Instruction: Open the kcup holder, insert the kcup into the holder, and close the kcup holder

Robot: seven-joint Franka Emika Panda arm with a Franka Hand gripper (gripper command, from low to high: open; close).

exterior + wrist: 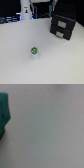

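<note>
The kcup, a small white pod with a green top, stands alone on the white table near the middle of the exterior view. The kcup holder, a black boxy drawer unit with front handle slots, sits at the back on the exterior view's right and looks closed. A shape with teal parts at the top centre of the exterior view looks like my gripper, far from the pod and just left of the holder. Its fingers are teal. The wrist view shows what looks like one of the fingers, but neither the pod nor the holder.
The wrist view is filled by a pale grey surface with a teal object at one edge. Dark equipment lines the table's back edge in the exterior view.
</note>
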